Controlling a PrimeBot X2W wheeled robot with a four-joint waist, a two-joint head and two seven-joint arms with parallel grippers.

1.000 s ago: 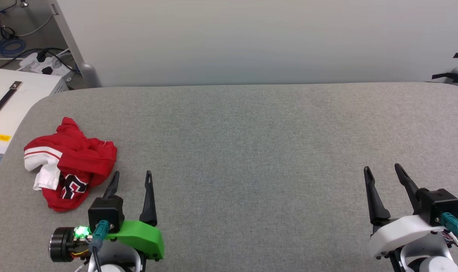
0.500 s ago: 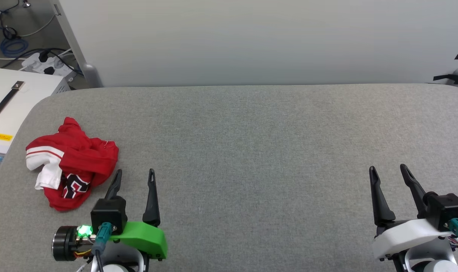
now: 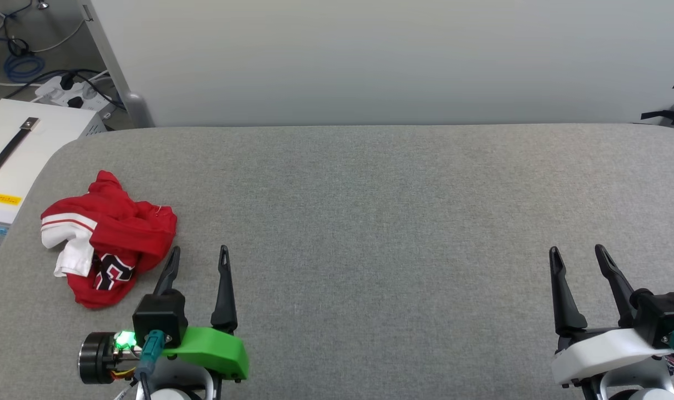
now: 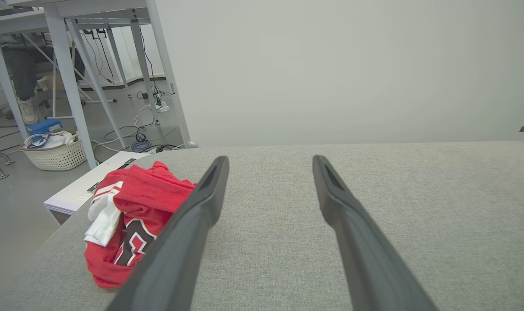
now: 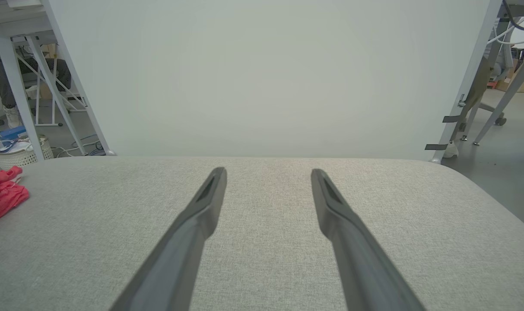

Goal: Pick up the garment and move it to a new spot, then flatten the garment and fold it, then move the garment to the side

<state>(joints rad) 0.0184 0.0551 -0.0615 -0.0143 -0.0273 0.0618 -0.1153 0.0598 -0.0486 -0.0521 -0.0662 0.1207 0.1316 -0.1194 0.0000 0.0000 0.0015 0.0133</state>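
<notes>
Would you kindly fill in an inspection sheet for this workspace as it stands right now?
Surface: grey fabric-covered table, smooth, no stains seen.
Job's things: red T-shirt crumpled in a heap at the table's left end, not yet flattened or folded.
Clutter: nothing seen on the table.
Grippers: left gripper open, empty, beside the T-shirt; right gripper open, empty, at the table's right end.
Cables: power strip with plugged leads and a coiled blue cable on the floor.
Surroundings: white panel behind the table; white box at left; basket on the floor.
</notes>
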